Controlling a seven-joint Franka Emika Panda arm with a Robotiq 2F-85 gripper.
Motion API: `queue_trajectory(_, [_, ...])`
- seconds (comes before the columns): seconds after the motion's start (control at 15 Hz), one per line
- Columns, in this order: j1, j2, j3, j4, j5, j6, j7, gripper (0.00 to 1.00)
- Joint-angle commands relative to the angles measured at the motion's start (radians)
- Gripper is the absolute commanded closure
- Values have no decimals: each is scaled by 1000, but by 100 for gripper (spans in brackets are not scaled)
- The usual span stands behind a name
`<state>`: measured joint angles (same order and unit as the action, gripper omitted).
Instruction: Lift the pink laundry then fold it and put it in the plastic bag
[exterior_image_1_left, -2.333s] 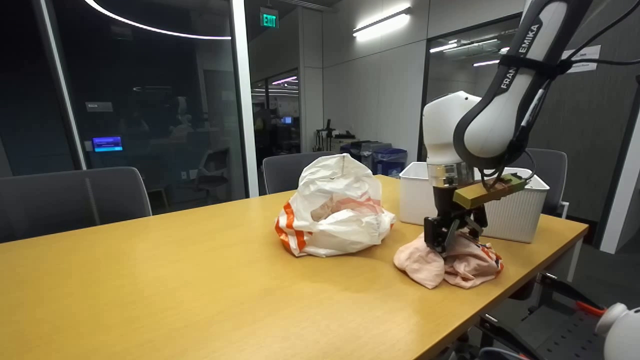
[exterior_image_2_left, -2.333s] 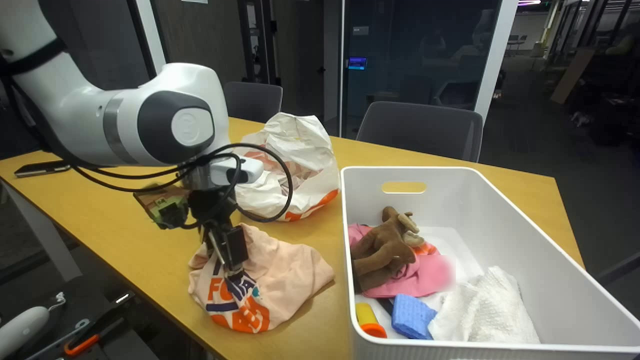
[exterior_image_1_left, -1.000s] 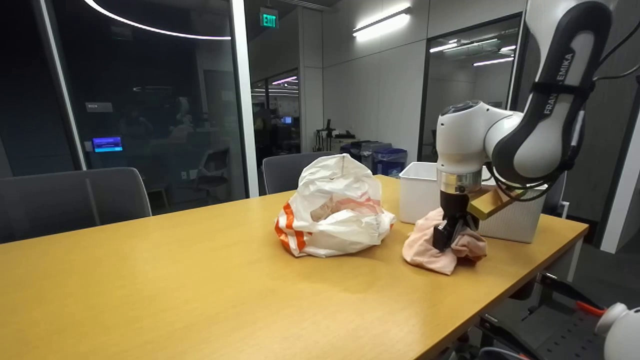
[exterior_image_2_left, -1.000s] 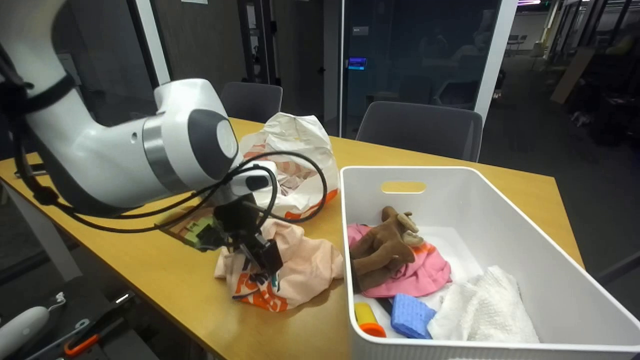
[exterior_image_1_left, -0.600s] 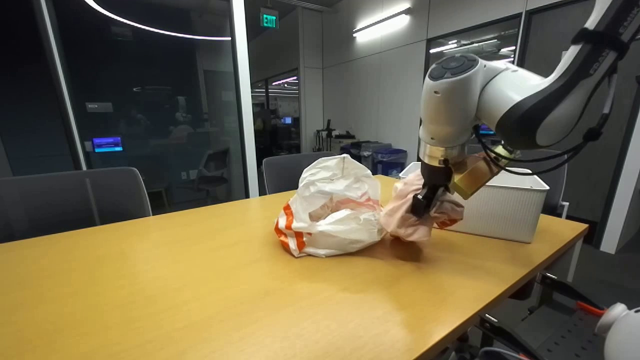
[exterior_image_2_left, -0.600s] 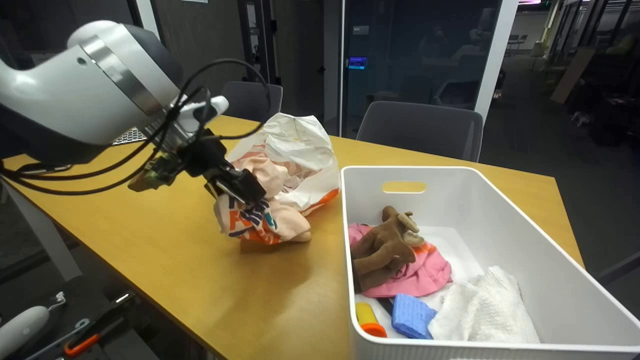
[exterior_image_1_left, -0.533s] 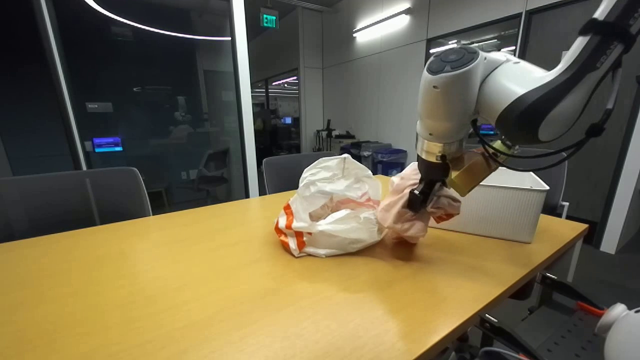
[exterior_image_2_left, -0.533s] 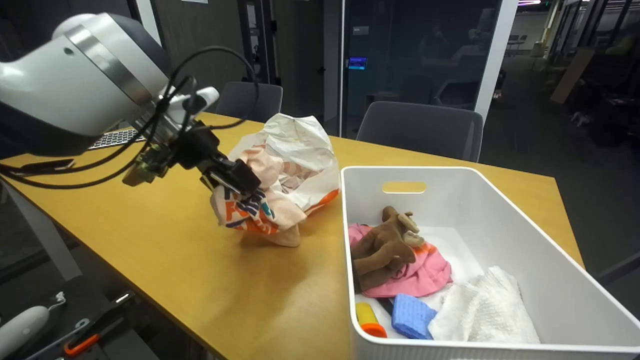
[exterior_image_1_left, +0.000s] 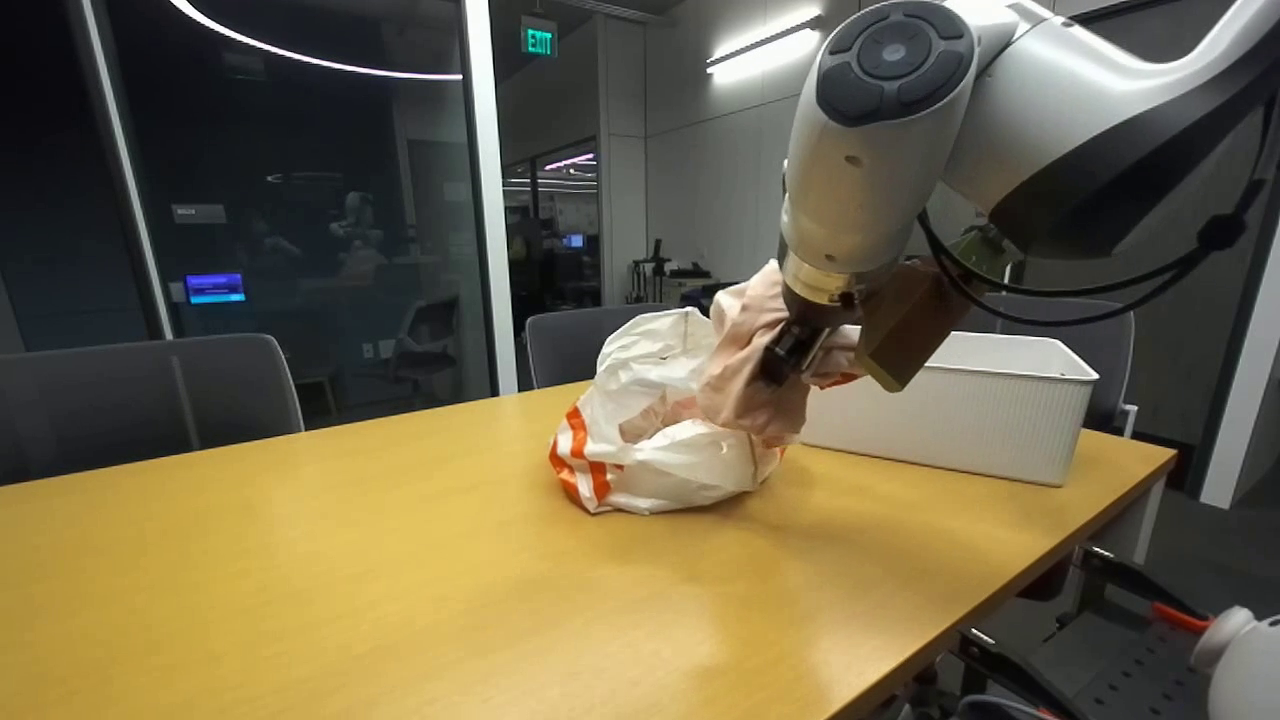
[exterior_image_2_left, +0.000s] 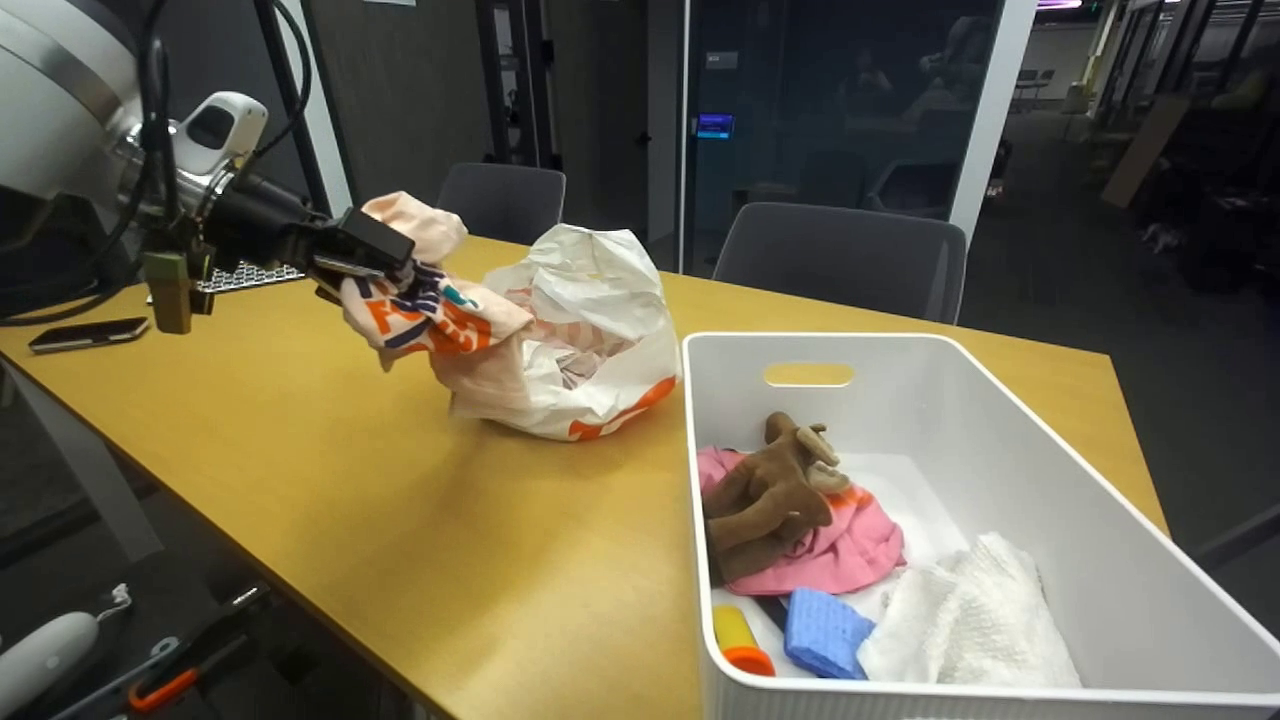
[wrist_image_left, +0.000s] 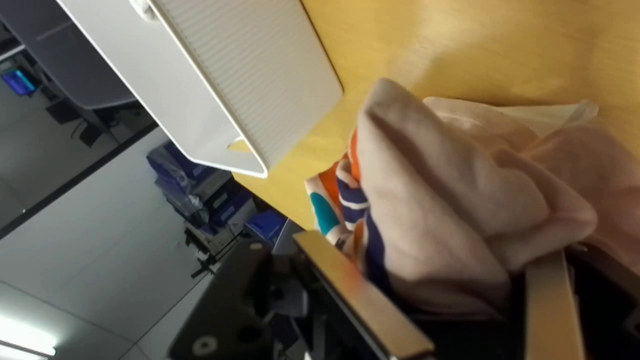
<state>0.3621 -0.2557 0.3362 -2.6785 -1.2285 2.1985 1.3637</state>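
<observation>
The gripper (exterior_image_2_left: 403, 270), its jaws closed on the bunched pink laundry (exterior_image_1_left: 742, 345), suspends it above the desk (exterior_image_1_left: 400, 570), well inside the edges, beside or against the plastic bag (exterior_image_1_left: 655, 470), presumably for lowering inside.

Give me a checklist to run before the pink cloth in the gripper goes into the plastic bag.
1. Grip on the pale-pink printed cloth: ok; the gripper is shut on it.
2. Cloth off the table: ok; the bunch hangs above it.
3. Cloth folded: not ok; it is a crumpled bunch.
4. Mouth of the white plastic shopping bag open: ok; it gapes in both exterior views.
5. Cloth over that mouth: not ok; in an exterior view it hangs beside it, on the gripper's side.
6. Cloth free of the bag: cannot tell; they overlap in the views.
</observation>
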Motion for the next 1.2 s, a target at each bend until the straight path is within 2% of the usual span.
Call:
queue_trajectory(0.0, [-11, 179, 62, 166, -113, -133, 51, 100])
queue_trajectory(0.27, [11, 376, 69, 331, -214, -285, 32, 100])
queue_trajectory(0.67, [26, 500, 46, 446, -260, -400, 34, 100])
queue_trajectory(1.13, [55, 582, 42, 519, -381, -550, 72, 100])
